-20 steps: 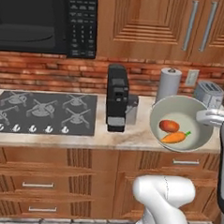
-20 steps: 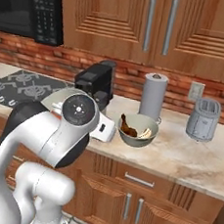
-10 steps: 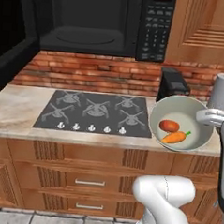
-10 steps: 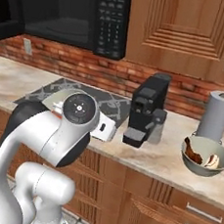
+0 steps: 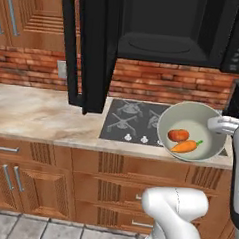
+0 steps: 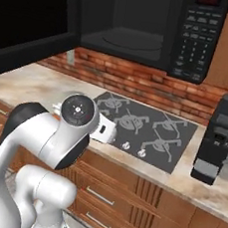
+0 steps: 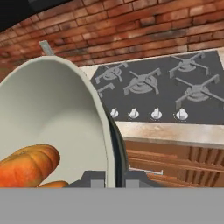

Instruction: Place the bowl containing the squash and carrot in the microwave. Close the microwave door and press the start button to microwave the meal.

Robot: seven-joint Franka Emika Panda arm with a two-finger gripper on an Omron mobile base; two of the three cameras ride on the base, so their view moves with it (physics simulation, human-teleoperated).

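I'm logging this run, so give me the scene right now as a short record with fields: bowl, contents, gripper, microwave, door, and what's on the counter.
bowl: pale bowl held up in front of the stove
contents: squash and carrot inside the bowl
gripper: gripper pinching the bowl's rim
microwave: microwave, cavity dark, nothing visible inside
door: microwave door swung open
counter: coffee machine right of the stove
task state: bowl not yet in the microwave

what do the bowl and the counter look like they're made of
The bowl looks like glazed ceramic, possibly plastic: smooth, even cream-grey walls with soft shading and no pattern. The counter looks like polished stone, perhaps marble: beige with darker cloudy veining. Since everything is rendered, both are guesses from surface look.
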